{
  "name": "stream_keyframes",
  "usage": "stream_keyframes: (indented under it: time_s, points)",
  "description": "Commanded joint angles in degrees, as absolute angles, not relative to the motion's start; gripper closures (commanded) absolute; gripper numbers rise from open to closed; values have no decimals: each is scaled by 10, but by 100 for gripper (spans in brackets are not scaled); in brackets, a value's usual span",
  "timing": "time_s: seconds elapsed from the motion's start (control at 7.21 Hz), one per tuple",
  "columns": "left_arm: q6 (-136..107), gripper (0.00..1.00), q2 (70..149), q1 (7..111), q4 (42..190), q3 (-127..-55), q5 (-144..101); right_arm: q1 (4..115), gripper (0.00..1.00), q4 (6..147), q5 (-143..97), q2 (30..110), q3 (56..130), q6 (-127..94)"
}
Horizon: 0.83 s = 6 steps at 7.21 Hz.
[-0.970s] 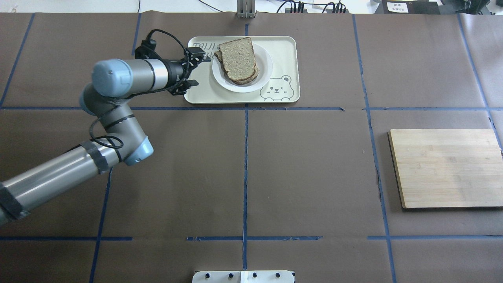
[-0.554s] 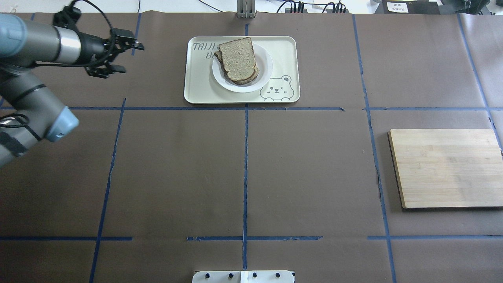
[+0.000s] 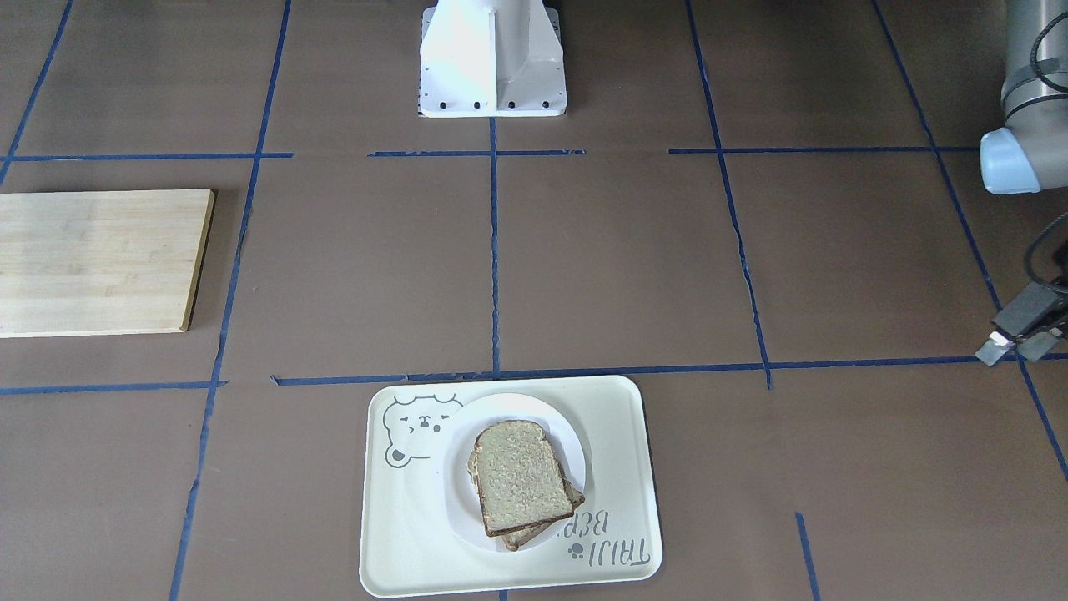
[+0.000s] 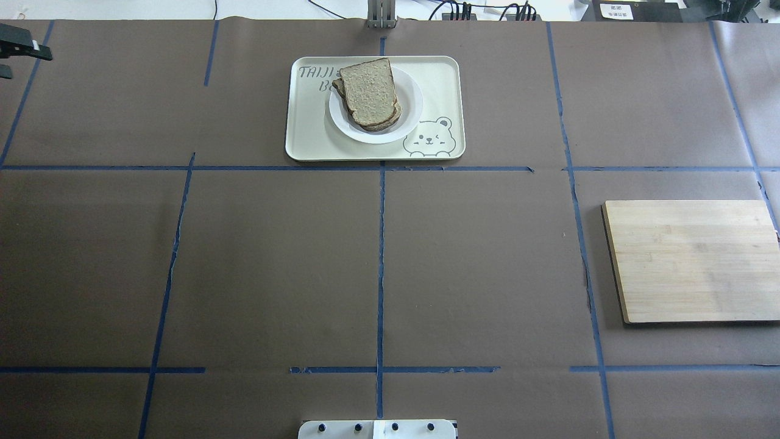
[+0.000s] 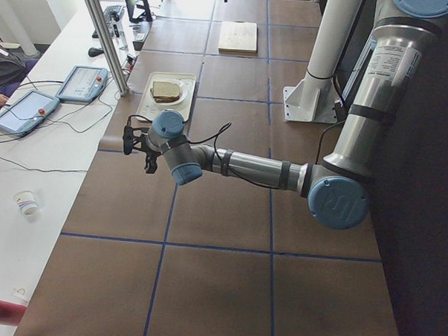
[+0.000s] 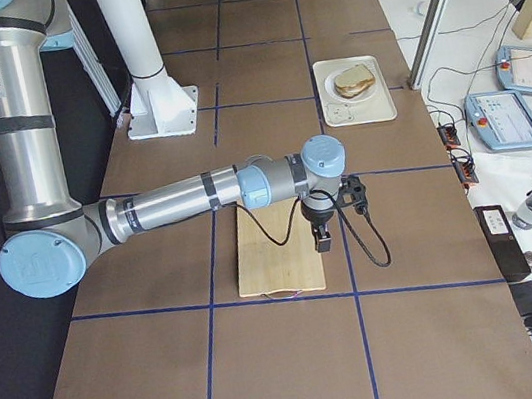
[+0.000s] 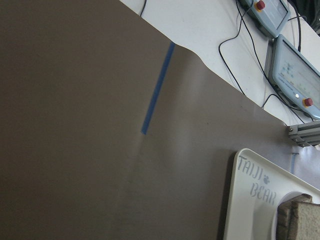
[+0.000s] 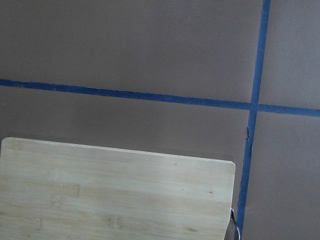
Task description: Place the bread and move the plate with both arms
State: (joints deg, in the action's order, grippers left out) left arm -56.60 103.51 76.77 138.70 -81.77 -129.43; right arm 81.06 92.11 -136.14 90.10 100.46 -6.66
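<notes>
The bread (image 4: 367, 91) lies on top of a second slice on the white plate (image 4: 412, 91), which sits on the cream bear tray (image 4: 442, 76) at the far middle of the table. They also show in the front view: the bread (image 3: 521, 476), the plate (image 3: 509, 409) and the tray (image 3: 400, 534). My left gripper (image 4: 15, 59) is open and empty at the table's far left edge, well away from the tray; it also shows in the front view (image 3: 1014, 340). My right gripper (image 6: 321, 239) hangs over the cutting board; it is open.
A bamboo cutting board (image 4: 691, 259) lies at the right, also seen in the right wrist view (image 8: 115, 195). The white pedestal (image 3: 492, 58) stands at the robot's side. Operator tablets (image 5: 83, 84) and cables lie past the far edge.
My left arm has pulled back leftward from the tray's left side to the table's far left edge, gripper still open. The bread, plate and tray have not moved.
</notes>
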Motion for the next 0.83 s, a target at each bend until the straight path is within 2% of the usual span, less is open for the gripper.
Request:
stream_keyframes:
  time_s: [0.0, 0.69]
  points:
    - [-332, 0, 1031, 836, 1236, -817, -1295, 818, 0, 921, -1361, 899, 1005, -64]
    - [23, 0, 1026, 891, 902, -815, -1296, 838, 0, 921, -1361, 897, 988, -63]
